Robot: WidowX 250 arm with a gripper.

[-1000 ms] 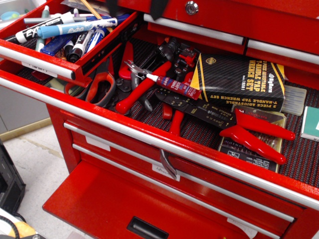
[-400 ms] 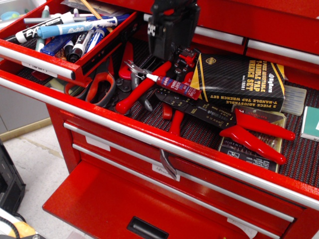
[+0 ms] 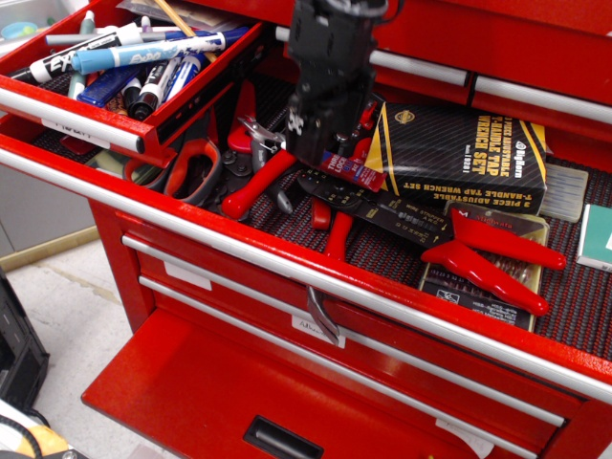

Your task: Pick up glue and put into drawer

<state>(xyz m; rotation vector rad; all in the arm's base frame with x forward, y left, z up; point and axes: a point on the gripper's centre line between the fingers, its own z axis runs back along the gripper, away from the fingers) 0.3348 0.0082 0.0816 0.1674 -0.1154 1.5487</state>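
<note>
The glue (image 3: 356,172), a small red bottle with a blue-purple label, lies on a pile of red-handled tools in the wide open drawer. Its nozzle end is hidden under my gripper (image 3: 320,151). The black gripper has come down from above and its fingers stand apart on either side of the bottle's nozzle half, not closed on it. The narrow red drawer (image 3: 196,91) with the silver bar handle (image 3: 72,120) and a small white label stands open at the upper left, holding several markers.
Red-handled pliers (image 3: 497,253) and crimpers (image 3: 263,177) crowd around the glue. A black tap wrench set box (image 3: 464,153) lies right of it. Orange-handled scissors (image 3: 191,167) lie left. A low red drawer (image 3: 220,402) stands open below.
The gripper came into view from the top and dropped down onto the glue, now covering its nozzle. The glue and the tools have not moved.
</note>
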